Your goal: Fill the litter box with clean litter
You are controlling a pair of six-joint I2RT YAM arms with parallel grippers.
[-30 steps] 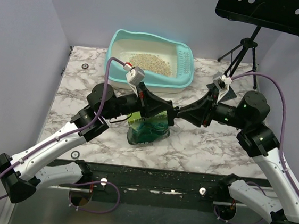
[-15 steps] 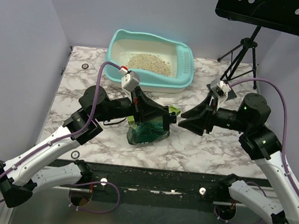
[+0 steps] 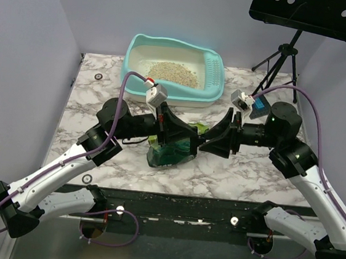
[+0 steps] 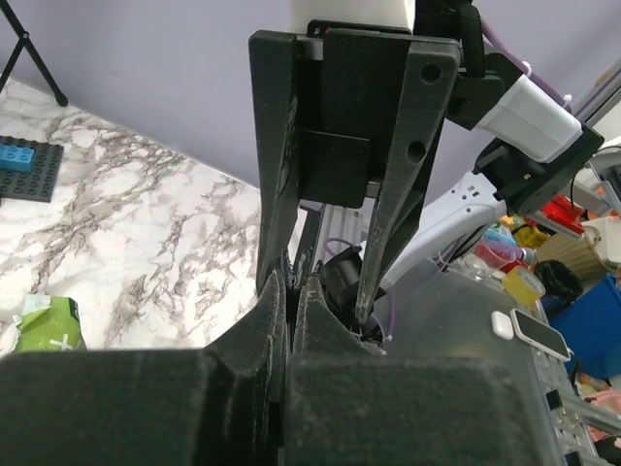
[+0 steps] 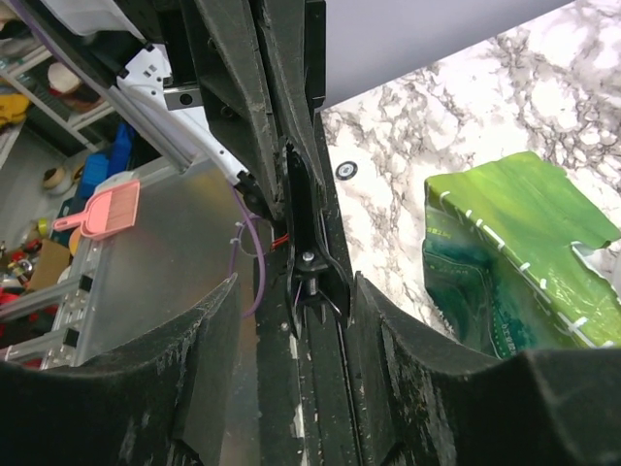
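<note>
Gleaming green pouch [image 3: 172, 151]; grainy tan litter [image 3: 174, 74]

Glossy plastic pouch [image 5: 505, 262] (creased) on smooth marbled table [image 3: 249, 168].

On my feed the left arm [image 3: 57, 173] and right arm [image 3: 324, 195] show white lower links and black joints. A purple cable [image 3: 122, 96] loops along each. The fingers [image 4: 146, 408] are matte black and rough-textured; a green light [image 3: 272, 119] glows.
</note>
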